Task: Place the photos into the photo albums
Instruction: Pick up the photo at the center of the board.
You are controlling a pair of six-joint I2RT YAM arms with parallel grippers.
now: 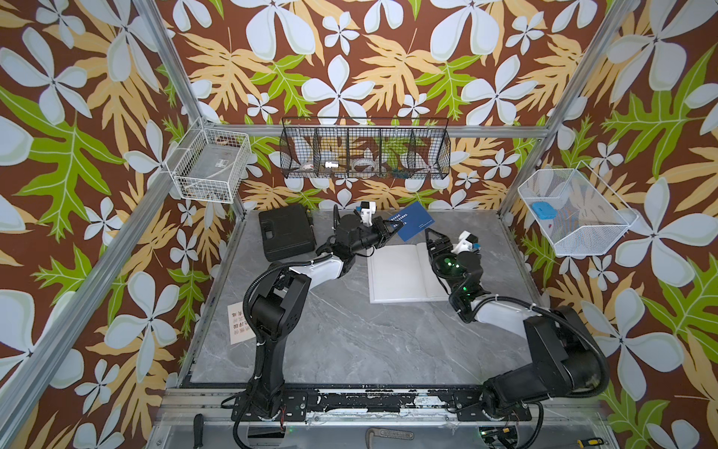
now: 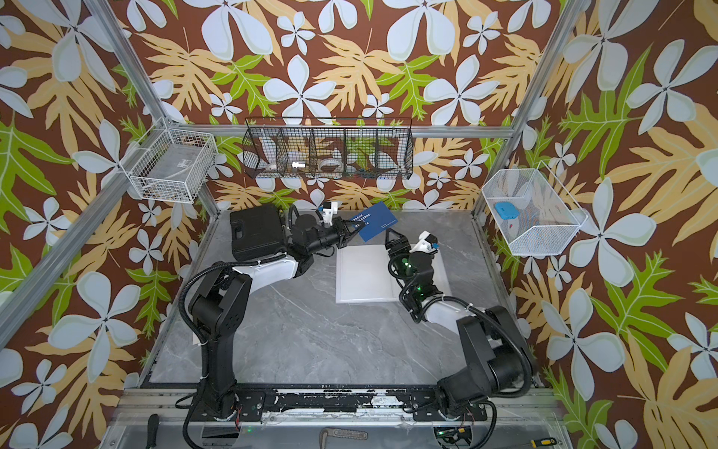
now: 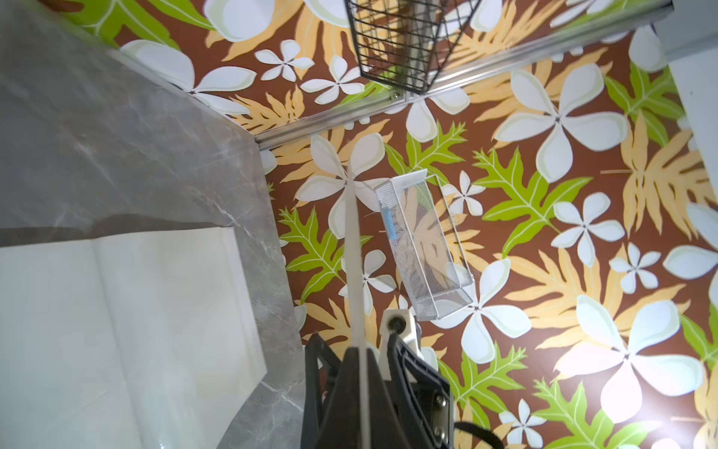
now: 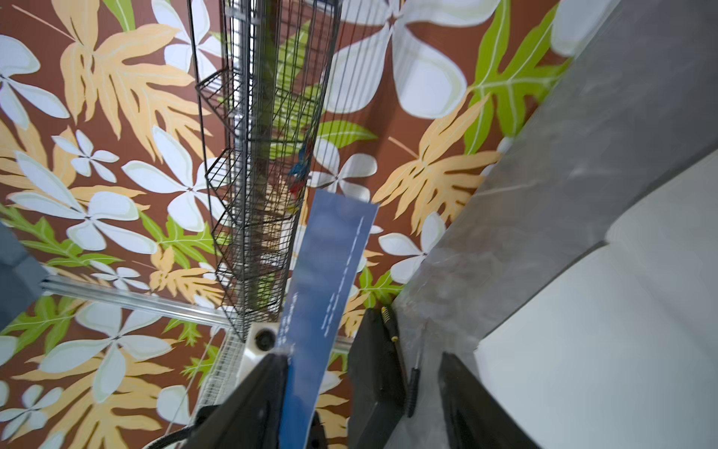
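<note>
Navy photo [image 1: 415, 224] hung in the air just past the far edge of the open album [image 1: 396, 280], in the upper centre of both top views, tilted with one corner low. The left tool [image 1: 393, 228] was clamped shut on the corner nearest it, and the left wrist view showed the card edge-on, nipped between closed jaws. The right tool [image 1: 434, 236] stood with jaws apart just beside the card's lower edge, over the album's gutter; its wrist view showed the card running past one finger and nothing in the gap. That corner hold probably left most of the card free to be lowered flat onto a page, with the other tool spare to steady it. The album lay spread on the tabletop [image 1: 349, 342], its pages blank. White lines of Chinese on the navy photo were too small to read. A cream photo [image 1: 237, 324] at the frame's lower left, partly behind the left arm, carried dark characters, also illegible. The black case [image 1: 285, 233] showed no readable label.
</note>
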